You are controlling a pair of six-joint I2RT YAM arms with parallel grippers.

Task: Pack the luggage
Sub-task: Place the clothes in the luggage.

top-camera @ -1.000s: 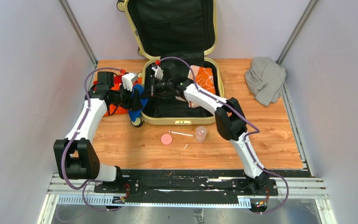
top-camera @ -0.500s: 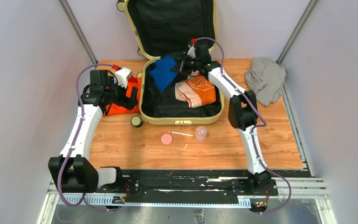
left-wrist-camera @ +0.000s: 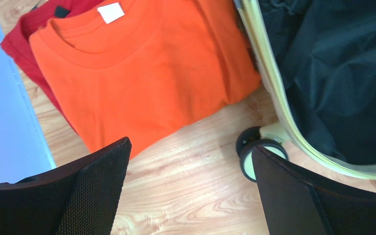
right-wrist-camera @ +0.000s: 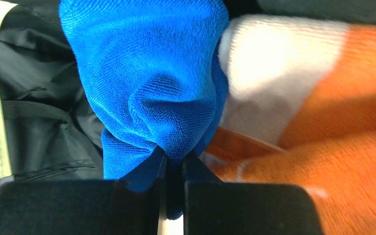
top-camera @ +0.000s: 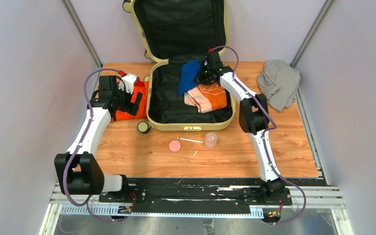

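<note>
bright, even overhead light keeps the top view sharp to its corners, with soft shadows on the wooden counter (top-camera: 142,156); the black lining of the luggage (top-camera: 191,128) swallows detail. at the right wrist the blue cloth (right-wrist-camera: 147,73) shows crisp weave while a white patch of the orange-and-white cloth (right-wrist-camera: 274,68) glares. the left end effector (left-wrist-camera: 188,147) looms dark and soft before a sharp orange shirt (left-wrist-camera: 147,73).

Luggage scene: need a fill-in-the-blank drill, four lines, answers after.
The right pincer is shut on a ____ cloth over the luggage.
The left pincer is open above an ____ T-shirt.
The grey garment lies on the table, to the ____ of the luggage.
Its lid stands ____.
Missing words: blue; orange; right; open.
</note>
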